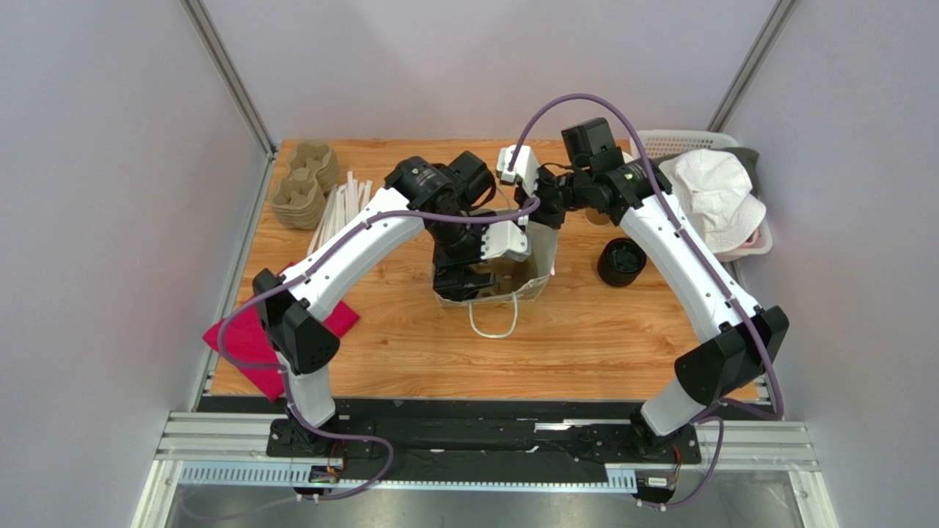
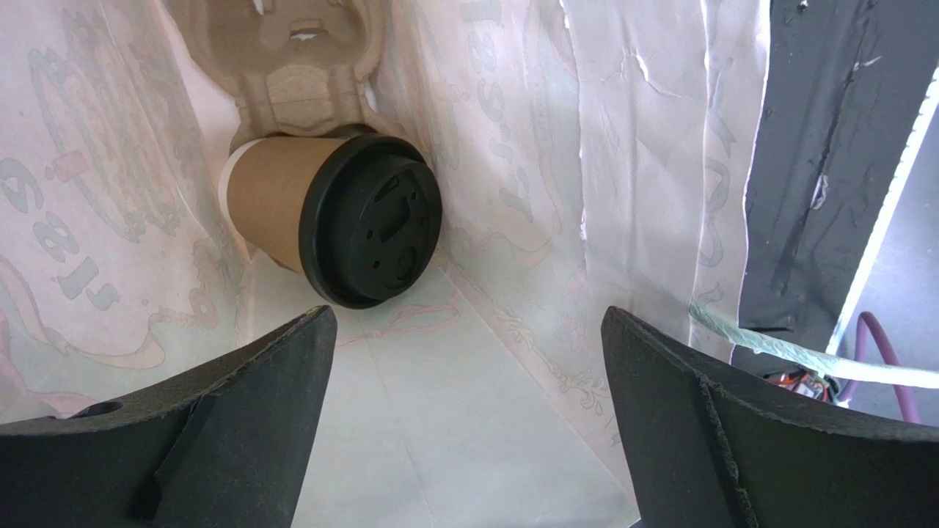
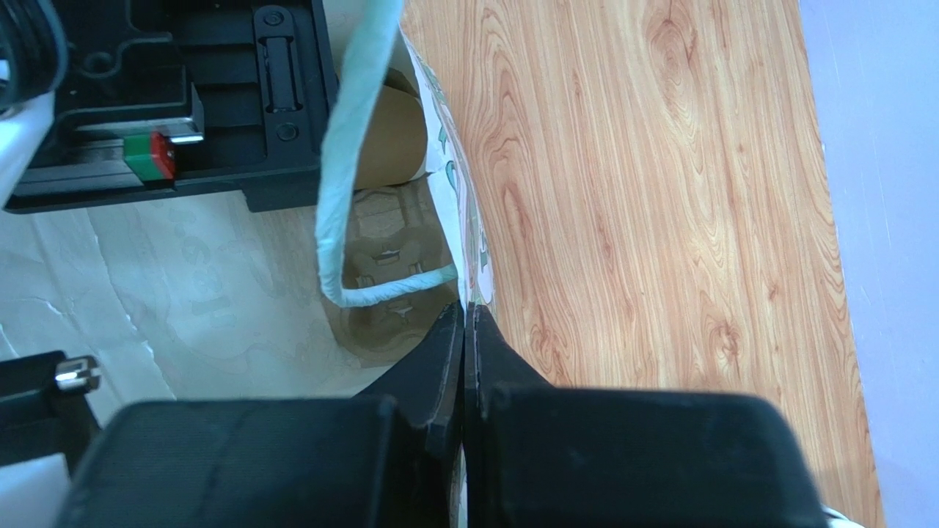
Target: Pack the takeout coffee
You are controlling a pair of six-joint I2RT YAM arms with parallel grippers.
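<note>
The small kraft-brown paper cup with a round black plastic lid (image 2: pixel 331 209) sits deep inside the white printed paper bag (image 2: pixel 551 165). Its lid is turned toward the bag's mouth and its body is tilted against a moulded brown pulp cup carrier (image 2: pixel 292 66) at the bag's far wall. The left gripper (image 2: pixel 465 321) hangs inside the bag's mouth above the cup, jaws wide apart, holding nothing and clear of the lid. The right gripper (image 3: pixel 465 330) is at the bag's rim, jaws pressed together on the paper edge just beside the bag's pale rope handle (image 3: pixel 336 209).

As I judge it, the cup leans rather than stands, so a jolt to the bag could tip it further and make it leak. The left fingers could also snag the thin wall on the way out, dragging or tearing the bag against the right pinch.

Whether the cup's base sits in a carrier well is hidden. From overhead the arms cover most of the bag.
</note>
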